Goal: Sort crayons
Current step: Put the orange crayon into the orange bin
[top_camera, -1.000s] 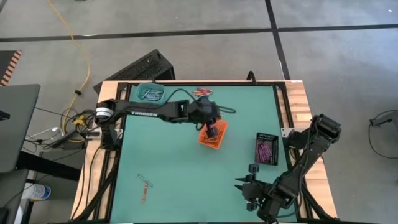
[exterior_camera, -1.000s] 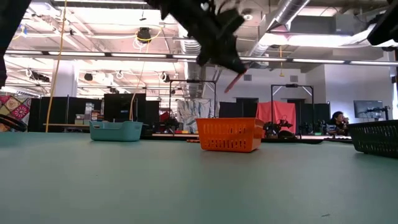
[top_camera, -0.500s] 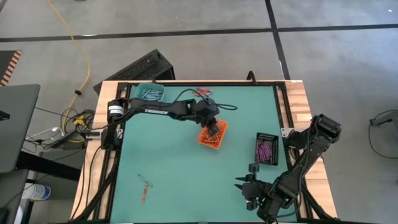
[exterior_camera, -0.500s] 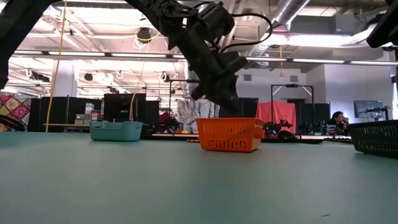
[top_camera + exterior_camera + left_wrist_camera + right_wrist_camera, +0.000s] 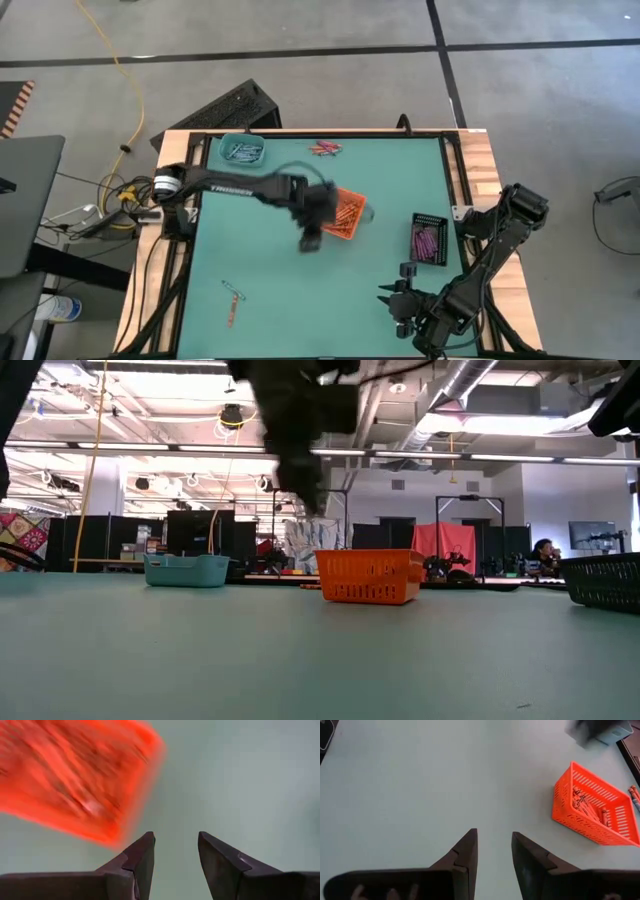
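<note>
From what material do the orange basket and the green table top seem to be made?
Orange basket: probably moulded plastic, given its uniform bright colour and thin slotted walls. Table top: a smooth matte green mat or laminate, without visible grain; its edge strips look like pale wood.

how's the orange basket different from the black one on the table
The orange basket sits near the table's middle and lies askew to the table's edges; the black basket sits toward the right edge, squarely aligned. The orange one holds orange-red crayons, the black one purple-pink crayons. The left gripper hangs beside the orange basket; no gripper is over the black one. Both are small slotted rectangular baskets holding sorted crayons.
</note>
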`<act>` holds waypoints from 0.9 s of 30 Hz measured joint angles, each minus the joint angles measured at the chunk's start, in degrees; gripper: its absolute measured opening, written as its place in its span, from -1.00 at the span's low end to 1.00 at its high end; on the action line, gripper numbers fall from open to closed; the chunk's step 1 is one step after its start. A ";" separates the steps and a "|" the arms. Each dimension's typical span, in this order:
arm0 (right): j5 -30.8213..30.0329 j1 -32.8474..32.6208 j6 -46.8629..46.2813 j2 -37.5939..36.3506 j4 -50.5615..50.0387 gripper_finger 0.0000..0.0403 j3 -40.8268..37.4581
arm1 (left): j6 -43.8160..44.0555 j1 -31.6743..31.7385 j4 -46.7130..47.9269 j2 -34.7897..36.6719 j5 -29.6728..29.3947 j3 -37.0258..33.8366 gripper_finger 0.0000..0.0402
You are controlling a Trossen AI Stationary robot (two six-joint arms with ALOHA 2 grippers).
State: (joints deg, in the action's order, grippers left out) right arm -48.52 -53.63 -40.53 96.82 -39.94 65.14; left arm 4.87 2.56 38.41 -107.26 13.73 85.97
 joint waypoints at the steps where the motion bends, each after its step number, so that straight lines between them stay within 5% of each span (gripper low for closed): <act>1: 0.01 0.03 0.02 0.00 0.03 -0.41 0.00 | -0.53 -1.98 3.59 0.26 0.01 0.00 -0.31; 7: 0.18 0.54 0.02 0.00 0.11 -0.41 0.00 | 3.93 -16.37 18.83 0.37 -2.58 0.00 -0.32; 15: 0.47 1.19 0.48 0.00 2.30 -0.41 0.02 | 20.95 -36.25 24.36 0.37 -11.15 0.00 -0.32; 27: 0.55 2.64 0.57 0.00 4.61 -0.41 0.02 | 52.78 -57.01 24.24 0.37 -35.87 -0.01 -0.32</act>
State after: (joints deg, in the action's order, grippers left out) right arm -47.97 -50.99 -39.96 96.82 -35.33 65.17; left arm 57.66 -54.45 62.65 -106.89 -22.14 85.96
